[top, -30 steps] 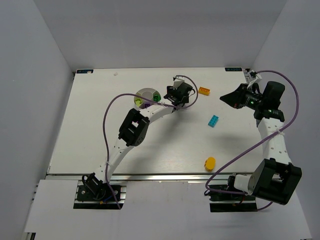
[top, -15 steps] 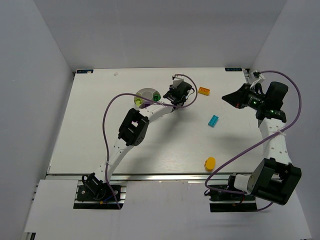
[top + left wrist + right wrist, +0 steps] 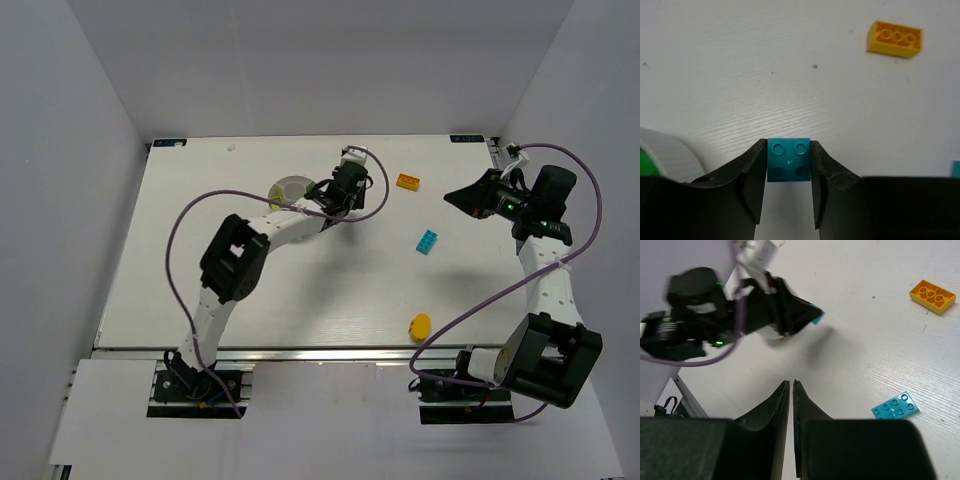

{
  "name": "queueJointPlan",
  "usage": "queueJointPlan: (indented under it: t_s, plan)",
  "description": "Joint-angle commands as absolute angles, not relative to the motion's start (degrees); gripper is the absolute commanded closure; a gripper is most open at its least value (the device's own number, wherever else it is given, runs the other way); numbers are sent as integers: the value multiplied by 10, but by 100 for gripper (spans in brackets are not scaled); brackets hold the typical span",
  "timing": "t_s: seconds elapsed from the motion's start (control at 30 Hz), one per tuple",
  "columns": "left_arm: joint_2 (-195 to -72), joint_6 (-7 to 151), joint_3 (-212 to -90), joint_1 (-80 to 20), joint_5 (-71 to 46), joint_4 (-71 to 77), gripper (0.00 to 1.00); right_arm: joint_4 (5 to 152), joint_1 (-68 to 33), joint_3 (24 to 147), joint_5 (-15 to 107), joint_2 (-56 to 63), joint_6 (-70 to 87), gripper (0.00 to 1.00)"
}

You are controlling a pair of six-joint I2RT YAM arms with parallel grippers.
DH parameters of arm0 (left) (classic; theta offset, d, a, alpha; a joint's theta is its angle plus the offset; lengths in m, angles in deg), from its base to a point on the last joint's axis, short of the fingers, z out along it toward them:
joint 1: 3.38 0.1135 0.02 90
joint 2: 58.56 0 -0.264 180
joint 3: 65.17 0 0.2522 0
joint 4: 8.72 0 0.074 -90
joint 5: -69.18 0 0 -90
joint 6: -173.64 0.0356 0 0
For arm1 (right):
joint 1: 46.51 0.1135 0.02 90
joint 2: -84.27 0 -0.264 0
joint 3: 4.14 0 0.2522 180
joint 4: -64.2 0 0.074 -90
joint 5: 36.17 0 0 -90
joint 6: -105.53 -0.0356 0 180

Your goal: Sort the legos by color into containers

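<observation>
My left gripper (image 3: pixel 788 143) is shut on a small square teal lego (image 3: pixel 788 159), held well above the table beside the round white dish (image 3: pixel 288 181). In the top view this gripper (image 3: pixel 345 186) sits at the dish's right edge, and the arm hides most of the containers. An orange lego (image 3: pixel 408 181) lies to its right. A flat cyan lego (image 3: pixel 428 241) lies further right and nearer. My right gripper (image 3: pixel 791 382) is shut with nothing in it, hovering at the right (image 3: pixel 450 197) and facing left.
A yellow round piece (image 3: pixel 420 325) lies near the front edge of the table. In the left wrist view the dish's rim (image 3: pixel 662 147) shows at the lower left with something green inside. Purple cables loop over both arms.
The left gripper has closed on the teal lego and shifted slightly toward the dish. The left arm's elbow has swung left. The right arm has barely moved.
</observation>
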State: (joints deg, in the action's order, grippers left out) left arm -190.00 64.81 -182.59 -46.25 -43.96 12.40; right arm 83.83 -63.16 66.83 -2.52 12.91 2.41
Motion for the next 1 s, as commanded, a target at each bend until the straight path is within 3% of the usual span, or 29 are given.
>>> queueJointPlan:
  t_s: [0.0, 0.17, 0.33, 0.97]
  plan:
    - [-1747, 682, -1755, -454, -369, 27, 93, 819, -633, 666, -42, 127, 24, 87]
    - [-1644, 710, -1675, -454, -344, 9, 94, 817, -629, 663, -45, 120, 29, 88]
    - [-1596, 715, -1627, -433, -399, 41, 94, 825, -622, 667, -58, 104, 44, 90]
    - [-1600, 686, -1589, -337, -385, 122, 96, 898, -557, 697, -13, 50, 119, 90]
